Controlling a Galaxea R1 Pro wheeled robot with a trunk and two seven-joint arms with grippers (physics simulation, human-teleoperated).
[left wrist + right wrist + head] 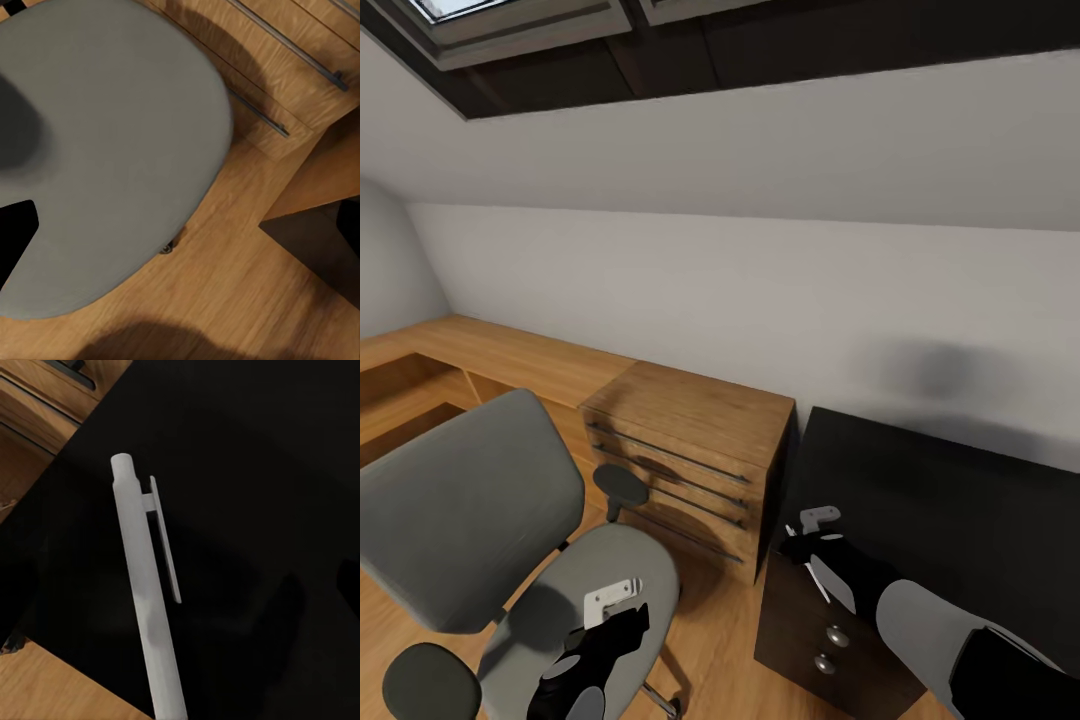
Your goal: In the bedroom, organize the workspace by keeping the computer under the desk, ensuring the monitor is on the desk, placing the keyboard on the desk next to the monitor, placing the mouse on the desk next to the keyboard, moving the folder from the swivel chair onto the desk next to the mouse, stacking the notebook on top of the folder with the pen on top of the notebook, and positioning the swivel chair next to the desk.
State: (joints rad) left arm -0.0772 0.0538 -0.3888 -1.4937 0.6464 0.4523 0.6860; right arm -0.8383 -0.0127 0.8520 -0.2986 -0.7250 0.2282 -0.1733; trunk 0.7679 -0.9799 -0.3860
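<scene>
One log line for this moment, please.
right gripper | pen at it, above desk | left gripper over swivel chair seat

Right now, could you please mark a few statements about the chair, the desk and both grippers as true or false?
1. The right gripper holds a white pen over the black desk. True.
2. The swivel chair is upholstered in blue. False: it is grey.
3. A wooden cabinet stands between the swivel chair and the desk. True.
4. The desk's drawers have long bar handles. False: they have round silver knobs; the bar handles are on the wooden cabinet.
5. The left gripper hangs over the desk. False: it is over the chair's seat.
</scene>
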